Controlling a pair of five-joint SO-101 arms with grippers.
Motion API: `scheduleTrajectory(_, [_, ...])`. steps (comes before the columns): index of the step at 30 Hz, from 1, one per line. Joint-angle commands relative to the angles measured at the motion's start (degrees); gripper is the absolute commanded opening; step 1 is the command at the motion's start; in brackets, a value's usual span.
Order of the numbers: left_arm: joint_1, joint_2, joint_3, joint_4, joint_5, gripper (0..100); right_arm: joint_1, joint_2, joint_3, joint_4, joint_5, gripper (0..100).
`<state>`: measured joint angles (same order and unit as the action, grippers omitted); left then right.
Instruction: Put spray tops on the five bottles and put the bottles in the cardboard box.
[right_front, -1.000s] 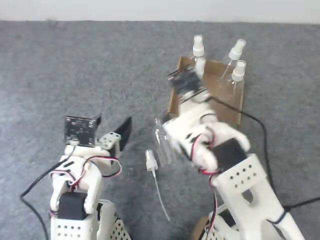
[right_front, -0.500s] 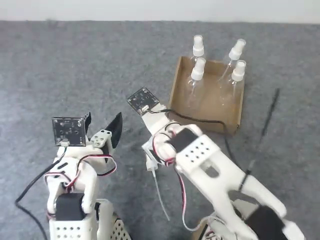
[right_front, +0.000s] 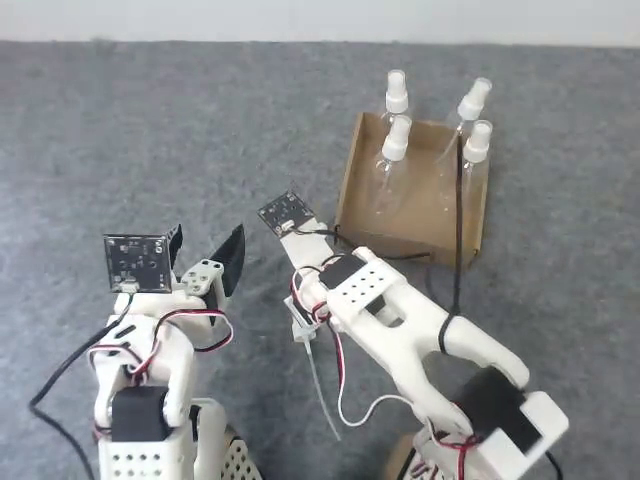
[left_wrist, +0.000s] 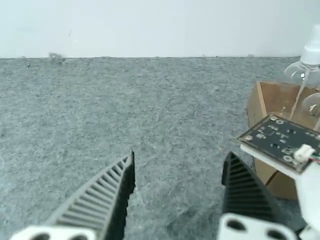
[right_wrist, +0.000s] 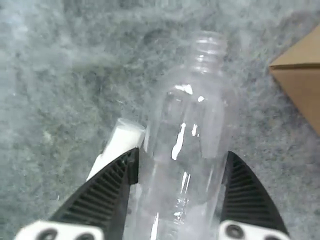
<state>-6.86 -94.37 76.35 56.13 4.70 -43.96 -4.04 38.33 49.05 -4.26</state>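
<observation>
Left side: the left gripper (right_front: 203, 255) is raised over the grey worktop (right_front: 150, 120), its fingers (left_wrist: 112, 192) spread wide with nothing between them.

Centre: a loose spray top (right_front: 303, 330) lies flat on the worktop, its thin tube (right_front: 322, 395) trailing toward the arm bases. Just beside it lies the uncapped bottle (right_wrist: 190, 125), clear, on its side, with its threaded neck pointing away from the right arm. The right gripper (right_wrist: 181, 157) is lowered over this bottle. Its fingers are wide apart and stand one on each side of the bottle's body (close to the walls, though no squeeze shows). In the right wrist view the white head of the spray top sits against the outside of one finger.

Right side: the cardboard box (right_front: 352, 195) stands open-topped on the worktop, near the right gripper. Two capped bottles (right_front: 392, 160) stand inside it. Two more capped bottles (right_front: 397, 92) rise at its far wall; it cannot be told whether these are inside or just behind. A black cable (right_front: 458, 220) crosses over the box.
</observation>
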Motion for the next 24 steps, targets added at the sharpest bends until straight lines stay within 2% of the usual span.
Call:
scheduleTrajectory(1, [-0.2,-0.4,-2.9,-1.6,0.5,26,-0.4,0.4,-0.7,-1.0,-0.7,12.9])
scheduleTrajectory(4, [-0.2,-0.4,-2.9,-1.6,0.5,26,-0.5,0.4,-0.9,-1.1,-0.7,0.6])
scheduleTrajectory(13, [-0.2,-0.4,-2.8,-1.7,0.4,26,-0.5,-4.4,-0.8,0.6,-0.3,0.6])
scheduleTrajectory(18, [-0.1,-0.4,-2.8,-1.7,0.5,26,-0.5,-15.9,-0.8,10.8,-0.6,0.9])
scheduleTrajectory(22, [3.9,0.9,-2.8,-1.3,0.4,26,-0.5,-25.3,-1.0,21.1,0.0,1.0])
scheduleTrajectory(24, [4.9,4.0,-3.2,-1.7,-0.7,26,-0.4,-29.4,-1.9,25.5,3.5,1.0])
